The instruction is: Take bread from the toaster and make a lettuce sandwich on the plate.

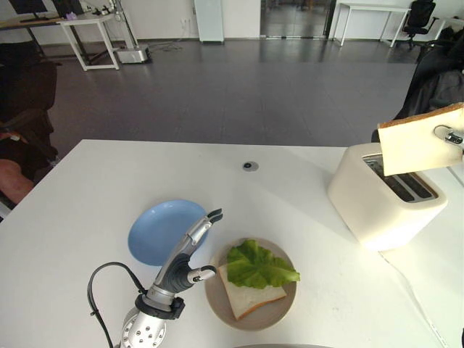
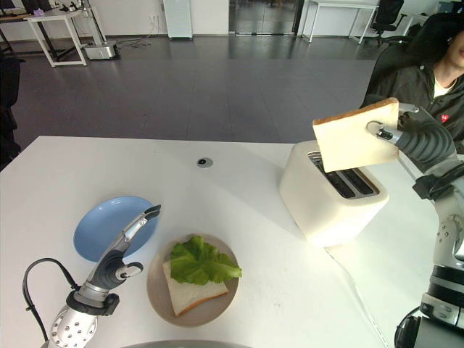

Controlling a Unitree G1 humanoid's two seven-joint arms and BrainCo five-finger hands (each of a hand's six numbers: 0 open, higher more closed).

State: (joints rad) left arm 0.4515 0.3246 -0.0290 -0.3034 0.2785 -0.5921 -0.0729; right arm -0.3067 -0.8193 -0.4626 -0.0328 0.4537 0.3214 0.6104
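Two plates, two pieces of bread and one toaster, on a smooth white desk (image 2: 275, 297).

1. Slice (image 2: 355, 136): square and flat, with a pale crumb and a brown crust along its top edge. It is tilted in the air just above the toaster's slots. The right hand (image 2: 409, 139) has its fingers closed on the slice's right edge.

2. Toaster (image 2: 326, 203): a cream-white box with a smooth shell and rounded corners, with two long dark slots on top. It stands near the desk's right edge. A thin white cord (image 2: 348, 283) runs from its base toward the near edge.

3. Plate (image 2: 156, 293): round, tan, matte and shallow, by the middle of the near edge. On it lies the bread (image 2: 192, 293), a square white piece with a thin brown crust. One corner of it points toward the near edge.

4. Lettuce (image 2: 199, 262): one bright green leaf, ruffled and veined. It lies on the bread's far half and overhangs onto the plate.

5. Blue plate (image 2: 98, 228): round, pale blue and glossy. It sits just left of the tan plate, toward the desk's left edge.

6. Left hand (image 2: 119, 261): grey metal with dark fingertips. The fingers are stretched out, loose, and grasp nothing. It sits between the two plates, with its fingertips at the blue plate's right rim. A black cable (image 2: 36, 272) loops at the wrist.

7. Grommet (image 2: 205, 162): a small round metal disc set flush in the desk near the middle of the far edge.
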